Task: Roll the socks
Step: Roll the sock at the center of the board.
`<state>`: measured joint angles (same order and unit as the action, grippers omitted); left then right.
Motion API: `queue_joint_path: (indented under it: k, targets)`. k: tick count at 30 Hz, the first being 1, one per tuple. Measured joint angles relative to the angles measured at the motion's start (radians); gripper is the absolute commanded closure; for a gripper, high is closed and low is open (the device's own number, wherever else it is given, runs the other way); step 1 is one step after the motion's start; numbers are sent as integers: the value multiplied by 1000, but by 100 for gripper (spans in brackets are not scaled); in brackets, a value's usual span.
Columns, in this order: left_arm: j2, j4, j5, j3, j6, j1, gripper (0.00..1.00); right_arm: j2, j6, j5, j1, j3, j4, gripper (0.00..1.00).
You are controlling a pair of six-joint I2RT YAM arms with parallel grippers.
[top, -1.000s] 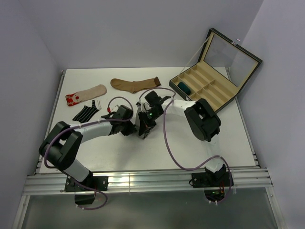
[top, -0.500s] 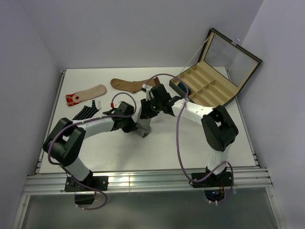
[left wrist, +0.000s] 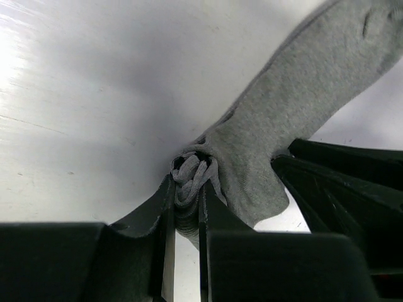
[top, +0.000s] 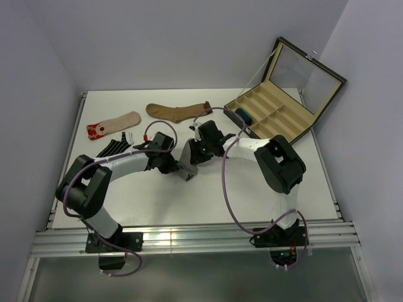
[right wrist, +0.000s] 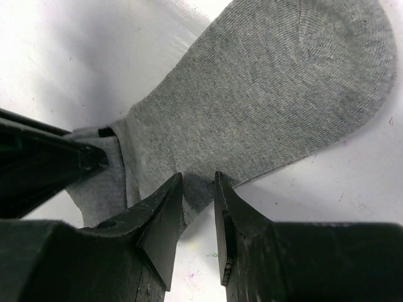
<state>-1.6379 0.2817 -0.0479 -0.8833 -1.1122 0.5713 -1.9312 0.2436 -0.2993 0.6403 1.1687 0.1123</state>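
Pinching bunched grey sock (left wrist: 302,107), left claw (left wrist: 187,190); overhead shows the sock; right claw (right wrist: 197,180) narrowly parted on sock.

Overhead; wrist close-ups, same grey sock (left wrist: 296,107)

The left arm (top: 126,165) and right arm (top: 252,146) are being stretched toward each other; the left gripper (left wrist: 187,196) is being pinched tight, the right gripper (right wrist: 196,180) being held slightly parted
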Motion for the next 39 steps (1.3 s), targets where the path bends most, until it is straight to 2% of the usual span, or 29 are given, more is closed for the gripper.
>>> queue_joint_path:
  k: [12, 15, 19, 27, 39]
  targets:
    - [8, 2, 47, 11, 10, -47, 99, 2, 11, 0, -2, -16, -27, 64]
    - [5, 11, 51, 5, 25, -47, 100, 19, 0, 0, -1, -35, -41, 61]
    - [-18, 23, 69, -18, 45, -49, 100, 97, -44, 47, 19, -100, -45, 51]
    - [-43, 40, 87, -48, 65, -52, 99, 319, -158, 143, 176, -245, -179, 45]
    - [-76, 72, 102, -93, 84, -53, 99, 226, -302, 273, 320, -241, -253, 45]
